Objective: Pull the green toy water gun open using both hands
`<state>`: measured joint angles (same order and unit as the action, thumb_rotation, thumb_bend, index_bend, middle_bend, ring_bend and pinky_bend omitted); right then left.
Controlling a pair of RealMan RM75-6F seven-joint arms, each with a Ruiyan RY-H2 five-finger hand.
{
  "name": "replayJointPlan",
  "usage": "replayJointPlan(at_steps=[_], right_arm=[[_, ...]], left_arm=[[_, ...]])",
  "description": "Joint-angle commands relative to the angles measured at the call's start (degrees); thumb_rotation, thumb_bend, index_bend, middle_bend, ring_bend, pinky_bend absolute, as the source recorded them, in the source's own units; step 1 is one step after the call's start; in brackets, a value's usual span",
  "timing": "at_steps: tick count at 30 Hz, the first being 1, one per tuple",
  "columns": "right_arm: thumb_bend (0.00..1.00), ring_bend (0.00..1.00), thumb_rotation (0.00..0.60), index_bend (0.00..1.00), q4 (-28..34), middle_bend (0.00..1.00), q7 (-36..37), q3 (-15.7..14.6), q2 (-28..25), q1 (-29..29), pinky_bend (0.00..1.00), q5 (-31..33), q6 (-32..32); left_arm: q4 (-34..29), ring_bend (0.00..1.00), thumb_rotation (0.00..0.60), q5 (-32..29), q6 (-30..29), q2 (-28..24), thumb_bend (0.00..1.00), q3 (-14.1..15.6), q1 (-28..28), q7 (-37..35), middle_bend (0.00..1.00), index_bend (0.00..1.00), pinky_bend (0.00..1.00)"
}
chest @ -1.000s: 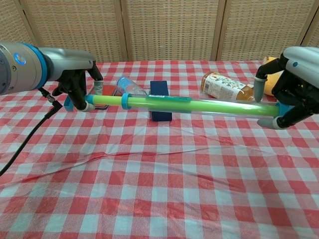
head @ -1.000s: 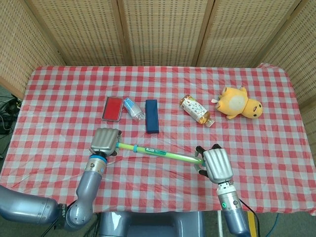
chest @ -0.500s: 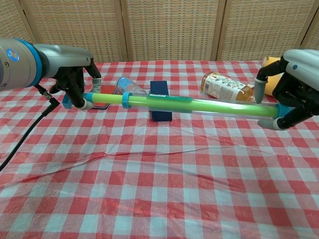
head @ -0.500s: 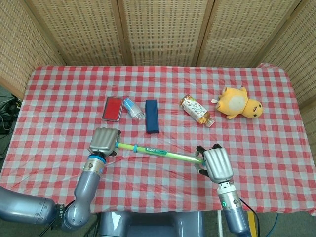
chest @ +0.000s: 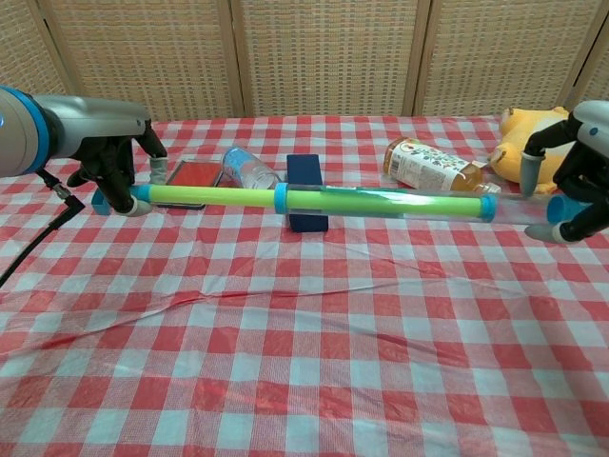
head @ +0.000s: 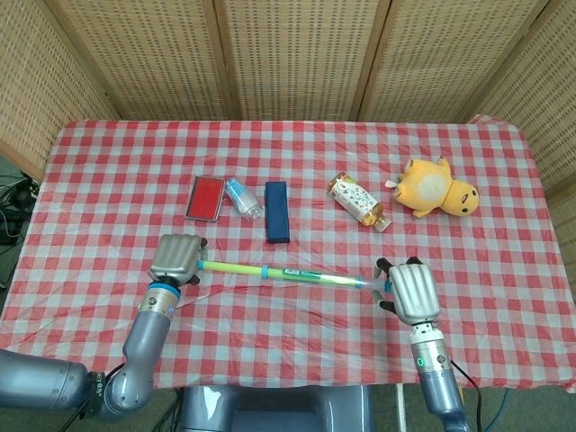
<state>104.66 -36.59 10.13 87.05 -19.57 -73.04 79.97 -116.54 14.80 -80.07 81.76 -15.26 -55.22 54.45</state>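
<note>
Both hands are on it: the green toy water gun [chest: 304,200] hangs level above the checked worktop [chest: 304,362], stretched out in front of the dark blue box [chest: 306,190]. The left hand [chest: 112,171] has its fingers wrapped round the blue cap at one end. The right hand [chest: 576,190] has its fingers curled round the blue end of the clear barrel at the other, with a clear, empty stretch showing between that end and the green plunger inside. So the gun looks only partly drawn out, and the task seems not yet done.

Here's where it could slip. Once more rod is bared, a hard tug might pop the plunger right out of the barrel, and either hand could then jerk outward. The right hand is near the yellow plush toy [chest: 525,143] and the labelled bottle [chest: 428,167], both just behind the gun, so a sudden lurch could knock them. The left hand sits just in front of the red tin [chest: 188,176] and the small clear bottle [chest: 245,169] — same worry there. Also, that grip on the end cap looks shallow; if it slides off, the barrel drops onto the blue box.
</note>
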Motion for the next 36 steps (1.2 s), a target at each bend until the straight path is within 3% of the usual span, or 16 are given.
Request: replayJointPlan(at_steps=[1, 10, 36], right_arm=[[0.42, 0.99, 0.6, 0.66, -0.69, 1.0, 1.19, 0.15, -0.67, 0.18, 0.52, 0.36, -0.12], [0.4, 0.99, 0.6, 0.72, -1.54, 1.0, 2.73, 0.39, -1.41, 0.13, 0.52, 0.55, 0.02], [0.38, 0.99, 0.6, 0.7, -7.0, 1.0, 8.03, 4.22, -6.44, -0.1, 0.52, 8.64, -2.04]], left_arm=[[0.26, 0.86, 0.6, 0.2, 0.52, -0.59, 0.64, 0.24, 0.26, -0.59, 0.95, 0.84, 0.74], [0.0, 0.86, 0.6, 0.28, 1.0, -1.38, 0.64, 0.71, 0.33, -1.53, 0.95, 0.84, 0.74], [2.53, 0.86, 0.6, 0.47, 2.16, -2.94, 0.64, 3.21, 1.53, -3.05, 0.95, 0.85, 0.74]])
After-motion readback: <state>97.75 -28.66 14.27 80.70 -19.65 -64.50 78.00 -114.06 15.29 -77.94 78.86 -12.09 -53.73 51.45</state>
